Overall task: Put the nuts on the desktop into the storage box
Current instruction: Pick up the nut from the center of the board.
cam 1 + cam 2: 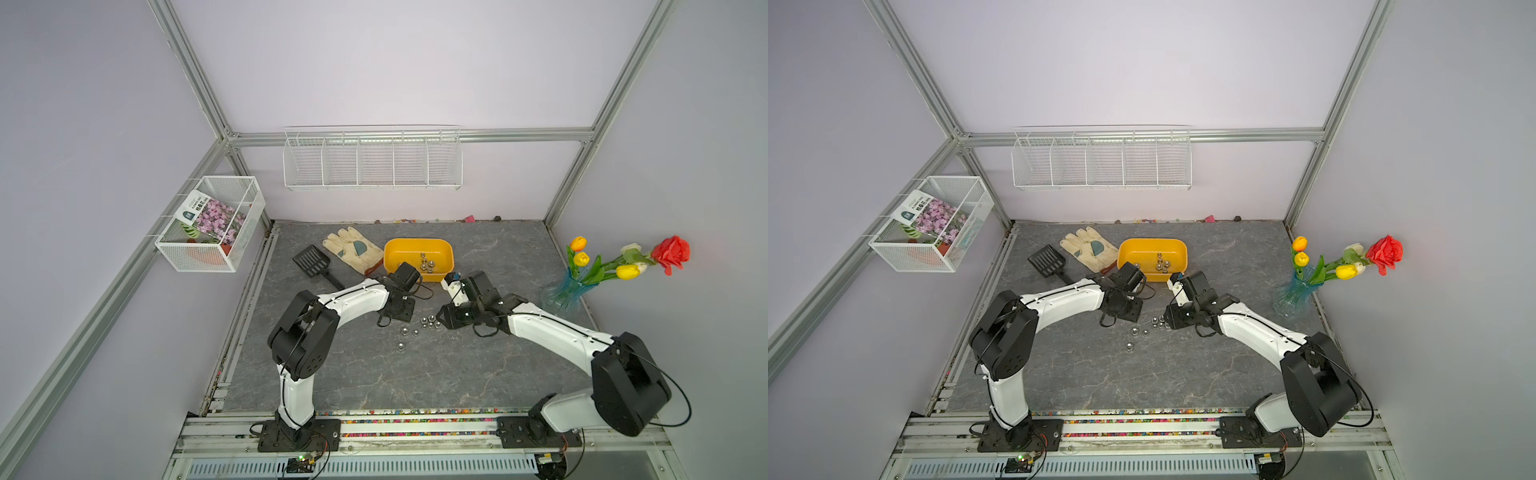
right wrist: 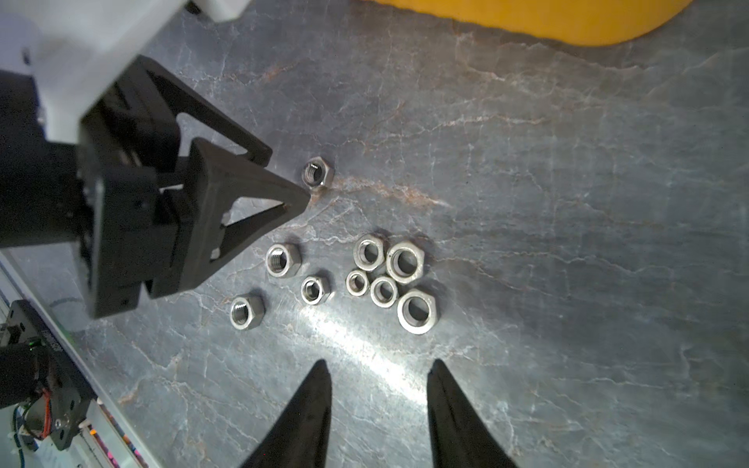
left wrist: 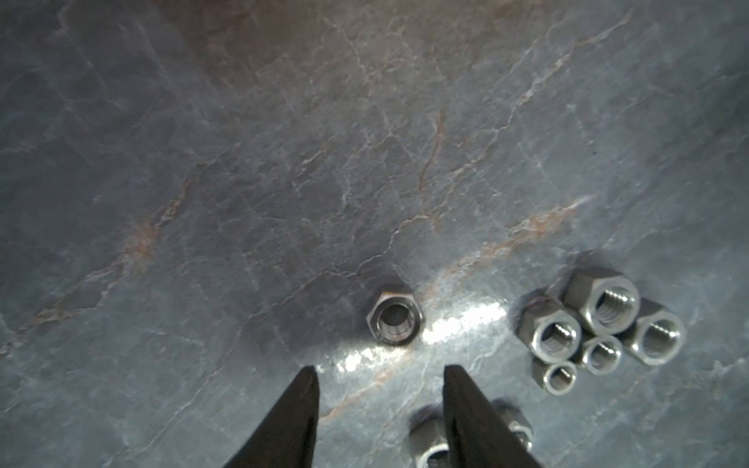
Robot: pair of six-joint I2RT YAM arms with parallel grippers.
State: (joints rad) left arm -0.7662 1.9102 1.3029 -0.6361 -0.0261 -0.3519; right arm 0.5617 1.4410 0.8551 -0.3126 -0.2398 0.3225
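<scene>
Several silver nuts [image 1: 428, 323] [image 1: 1156, 325] lie loose on the dark grey desktop [image 1: 374, 374] between my two wrists. The yellow storage box [image 1: 417, 240] [image 1: 1152, 240] stands just behind them with several nuts [image 1: 426, 264] inside. My left gripper [image 3: 379, 370] [image 2: 285, 176] is open low over the desktop with bare surface between its fingers. A single nut [image 3: 394, 322] [image 2: 318, 173] lies just ahead of its tips, and a tight cluster [image 3: 600, 324] lies off to one side. My right gripper [image 2: 379, 364] is open and empty, with the spread of nuts [image 2: 395, 275] ahead of it.
A work glove [image 1: 353, 249] and a black slotted scoop [image 1: 311, 262] lie left of the box. A blue vase of flowers [image 1: 569, 291] stands at the right edge. A white mesh basket [image 1: 210, 224] and a wire rack [image 1: 372, 160] hang on the walls. Coloured beads [image 1: 415, 412] line the front rail.
</scene>
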